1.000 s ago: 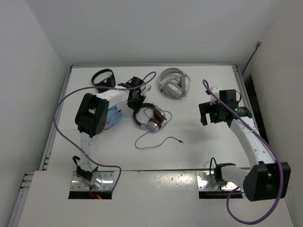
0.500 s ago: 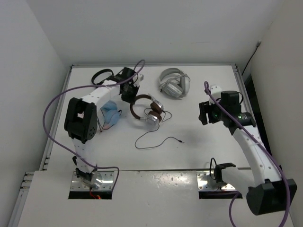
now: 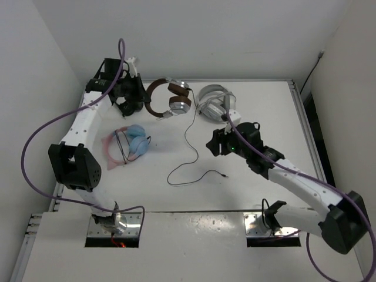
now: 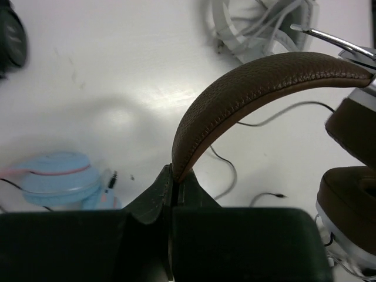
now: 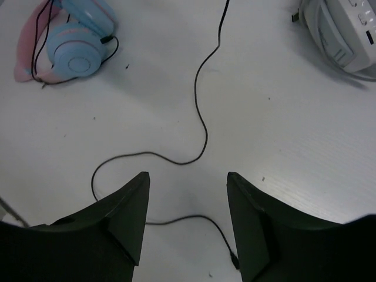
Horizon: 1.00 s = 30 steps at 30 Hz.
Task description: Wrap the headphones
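The headphones (image 3: 170,98) hang in the air at the back of the table, brown headband (image 4: 252,88) and brown-and-silver earcups (image 4: 351,194) lifted clear. My left gripper (image 4: 175,174) is shut on the middle of the headband; in the top view it (image 3: 143,97) sits just left of them. Their thin black cable (image 3: 189,132) drops to the table and ends in a loose loop with the plug (image 3: 226,175). My right gripper (image 3: 214,144) hovers open over that cable (image 5: 202,129), nothing between its fingers (image 5: 132,202).
White-grey headphones (image 3: 215,103) lie at the back centre-right. Blue-and-pink headphones (image 3: 129,144) lie left of centre. Small black headphones (image 4: 12,35) rest at the back left, mostly hidden behind my left arm in the top view.
My left gripper closed on the headband and lifted the headphones up and back, the cable trailing. My right arm swung left over the cable and its jaws narrowed.
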Motion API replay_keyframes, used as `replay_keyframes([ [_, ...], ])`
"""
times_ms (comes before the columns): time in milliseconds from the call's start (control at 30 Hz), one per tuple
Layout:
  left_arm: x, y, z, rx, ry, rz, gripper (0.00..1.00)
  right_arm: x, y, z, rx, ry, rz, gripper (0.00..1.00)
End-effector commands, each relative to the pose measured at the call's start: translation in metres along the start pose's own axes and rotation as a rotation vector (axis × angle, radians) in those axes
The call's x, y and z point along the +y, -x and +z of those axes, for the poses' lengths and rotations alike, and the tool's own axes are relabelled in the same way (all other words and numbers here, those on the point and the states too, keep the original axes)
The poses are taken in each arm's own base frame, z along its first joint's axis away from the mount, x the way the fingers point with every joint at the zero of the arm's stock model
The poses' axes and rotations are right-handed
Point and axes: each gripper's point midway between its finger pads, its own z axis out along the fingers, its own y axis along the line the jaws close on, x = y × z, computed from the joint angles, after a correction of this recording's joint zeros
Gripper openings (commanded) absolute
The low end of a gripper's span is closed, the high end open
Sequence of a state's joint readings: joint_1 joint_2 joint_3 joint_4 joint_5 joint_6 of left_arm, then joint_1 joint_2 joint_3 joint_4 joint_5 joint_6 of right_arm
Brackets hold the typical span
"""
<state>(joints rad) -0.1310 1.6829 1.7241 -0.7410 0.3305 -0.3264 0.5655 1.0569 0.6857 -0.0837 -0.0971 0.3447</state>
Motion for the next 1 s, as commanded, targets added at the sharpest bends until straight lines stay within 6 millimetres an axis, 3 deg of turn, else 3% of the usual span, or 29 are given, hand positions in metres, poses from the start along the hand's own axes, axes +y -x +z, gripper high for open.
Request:
replay_keyframes([
  [0, -0.013, -0.005, -0.009, 0.043, -0.230, -0.172, 0.00, -0.002, 0.051, 0.023, -0.245, -0.094, 0.068, 0.56],
  [33, -0.007, -0.016, -0.003, 0.078, -0.255, -0.219, 0.00, -0.002, 0.050, 0.030, -0.257, -0.089, 0.082, 0.56],
  [100, -0.001, -0.019, -0.003, 0.091, -0.329, -0.288, 0.00, 0.003, 0.042, 0.045, -0.295, -0.095, 0.095, 0.56],
  [267, 0.014, -0.016, -0.003, 0.080, -0.317, -0.304, 0.00, 0.011, 0.017, 0.073, -0.250, -0.100, 0.153, 0.49],
  [300, 0.014, -0.016, -0.003, 0.080, -0.317, -0.304, 0.00, 0.003, 0.006, 0.079, -0.222, -0.136, 0.161, 0.49],
  [433, 0.021, -0.013, 0.003, 0.071, -0.283, -0.304, 0.00, 0.010, -0.020, 0.093, -0.147, -0.143, 0.138, 0.47],
  [567, 0.015, -0.008, 0.001, 0.071, -0.319, -0.297, 0.00, 0.008, -0.050, 0.105, -0.063, -0.150, 0.133, 0.49],
  [833, 0.002, 0.009, -0.016, 0.031, -0.326, -0.228, 0.00, 0.016, -0.067, 0.132, 0.016, -0.113, 0.127, 0.58],
  [967, -0.011, 0.015, -0.027, 0.018, -0.358, -0.195, 0.00, 0.016, -0.063, 0.145, 0.003, -0.120, 0.128, 0.59],
])
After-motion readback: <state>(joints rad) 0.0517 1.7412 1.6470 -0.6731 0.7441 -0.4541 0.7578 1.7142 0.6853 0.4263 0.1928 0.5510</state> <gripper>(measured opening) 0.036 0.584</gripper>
